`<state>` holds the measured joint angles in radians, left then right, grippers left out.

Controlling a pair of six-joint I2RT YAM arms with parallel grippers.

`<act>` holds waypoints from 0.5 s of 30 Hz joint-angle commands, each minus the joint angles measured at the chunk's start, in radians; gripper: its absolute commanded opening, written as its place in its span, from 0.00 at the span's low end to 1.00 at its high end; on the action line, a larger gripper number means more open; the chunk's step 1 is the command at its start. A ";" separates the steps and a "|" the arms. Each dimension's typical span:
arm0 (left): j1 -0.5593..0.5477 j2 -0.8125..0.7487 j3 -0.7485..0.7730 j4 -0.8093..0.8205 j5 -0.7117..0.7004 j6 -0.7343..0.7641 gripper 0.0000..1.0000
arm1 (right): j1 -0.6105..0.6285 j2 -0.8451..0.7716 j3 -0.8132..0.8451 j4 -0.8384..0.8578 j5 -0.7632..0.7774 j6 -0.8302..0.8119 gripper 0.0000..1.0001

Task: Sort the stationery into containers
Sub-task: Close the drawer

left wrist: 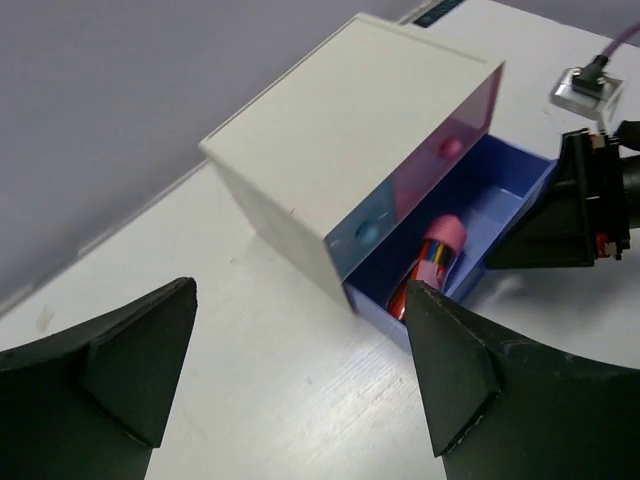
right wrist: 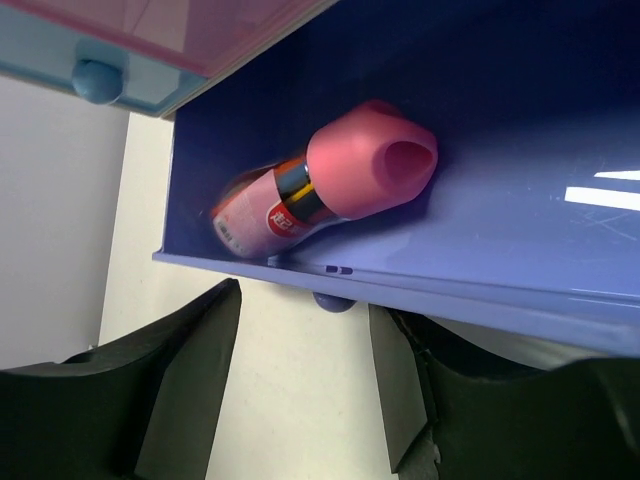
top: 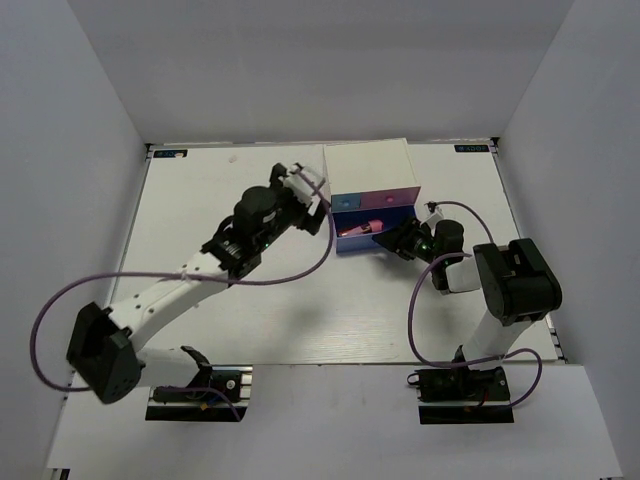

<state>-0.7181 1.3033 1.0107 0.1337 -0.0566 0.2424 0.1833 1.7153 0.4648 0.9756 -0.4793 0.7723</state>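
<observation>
The right gripper (right wrist: pixel 303 305) is hovering spread at the front of the lower drawer (right wrist: pixel 520 100). Its matte black fingers (right wrist: pixel 185 390) are standing either side of the small round knob (right wrist: pixel 333 301). They appear to be clear of it, though the view is too close to be sure.

Inside that drawer the stubby pink item (right wrist: pixel 320 190) is lying on its side. It is a short cylinder with a glossy printed label, black and yellow bands, and a smooth rounded pink cap dented at its end. Its long axis is running roughly along the drawer's width, the cap pointing toward the drawer's middle and the other end sitting near the left corner.

The drawer is glossy blue-violet plastic and is standing open beneath the light-blue drawer (left wrist: pixel 368 232) and the pink drawer (left wrist: pixel 450 130), both shut in the boxy white drawer box (left wrist: pixel 340 110).

The left gripper (left wrist: pixel 300 290) is hanging wide apart and empty just beside the box's left side, above the table (top: pixel 240 290), a flat white surface with a faint grain. Plain pale walls (top: pixel 330 60) are enclosing it on three sides, and purple cables (top: pixel 290 275) are looping from both arms.
</observation>
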 commanded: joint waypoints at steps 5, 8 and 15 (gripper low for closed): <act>0.008 -0.220 -0.225 -0.049 -0.242 -0.230 0.94 | 0.002 0.055 0.089 0.046 -0.004 -0.027 0.60; 0.008 -0.288 -0.285 -0.049 -0.265 -0.296 0.94 | 0.001 0.067 0.107 0.051 -0.015 -0.037 0.60; 0.008 -0.312 -0.304 -0.082 -0.285 -0.318 0.96 | 0.004 0.087 0.133 0.060 -0.019 -0.034 0.49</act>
<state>-0.7128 1.0157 0.7105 0.0635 -0.3134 -0.0422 0.1837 1.7973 0.5594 0.9684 -0.4969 0.7490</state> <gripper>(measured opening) 0.955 0.503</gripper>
